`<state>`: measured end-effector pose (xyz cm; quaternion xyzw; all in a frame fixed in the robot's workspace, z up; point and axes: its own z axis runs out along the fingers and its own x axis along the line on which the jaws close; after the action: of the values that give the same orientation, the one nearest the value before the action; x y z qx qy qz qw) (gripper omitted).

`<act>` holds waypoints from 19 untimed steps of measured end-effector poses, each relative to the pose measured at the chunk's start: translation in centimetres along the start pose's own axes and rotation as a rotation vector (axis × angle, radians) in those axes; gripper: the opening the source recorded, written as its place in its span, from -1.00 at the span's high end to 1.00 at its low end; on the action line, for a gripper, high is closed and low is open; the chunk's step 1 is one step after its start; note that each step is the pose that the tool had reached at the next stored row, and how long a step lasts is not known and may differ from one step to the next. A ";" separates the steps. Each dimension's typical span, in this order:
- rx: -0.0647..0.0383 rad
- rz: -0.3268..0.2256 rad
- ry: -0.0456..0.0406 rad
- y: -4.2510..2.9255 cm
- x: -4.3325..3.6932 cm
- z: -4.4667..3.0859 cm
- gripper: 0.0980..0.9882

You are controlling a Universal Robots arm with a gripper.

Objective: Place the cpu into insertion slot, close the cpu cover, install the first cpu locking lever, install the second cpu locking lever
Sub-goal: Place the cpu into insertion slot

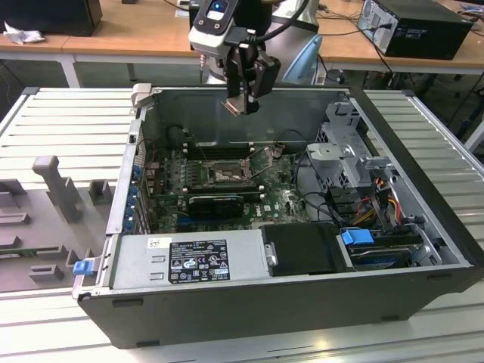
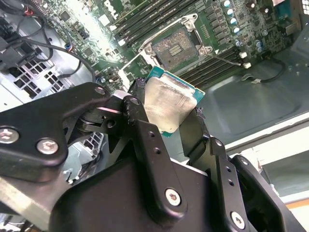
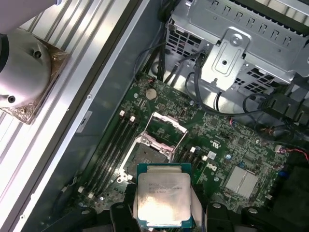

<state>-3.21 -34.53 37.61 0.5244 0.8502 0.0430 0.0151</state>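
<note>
My gripper [image 1: 240, 104] hangs above the open computer case, shut on the cpu [image 1: 234, 108]. In both wrist views the cpu [image 2: 170, 103] [image 3: 162, 195] is a pale silver square on a green carrier, pinched at its edges between the two black fingers [image 2: 139, 126]. Below it on the green motherboard [image 3: 227, 145] lies the insertion slot [image 3: 146, 155] [image 2: 179, 45] [image 1: 226, 175], its dark centre bare. The cpu cover [image 3: 167, 127] stands tilted up from one edge of the slot. A thin lever rod [image 2: 226, 60] lies beside the slot.
Long black memory slots [image 3: 112, 145] run beside the socket. A silver drive cage [image 1: 346, 151] with cables fills the exterior view's right of the case, with a power supply [image 1: 189, 259] at the front. Grey fixtures [image 1: 57, 185] stand on the table outside.
</note>
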 end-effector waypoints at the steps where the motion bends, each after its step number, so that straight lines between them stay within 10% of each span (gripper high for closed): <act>1: 0.000 0.009 -0.0008 0.00 0.00 0.00 0.04; 19: -0.003 0.129 -0.0116 0.00 0.00 0.00 0.04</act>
<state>-3.21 -34.53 37.61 0.5785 0.8144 0.0419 0.0179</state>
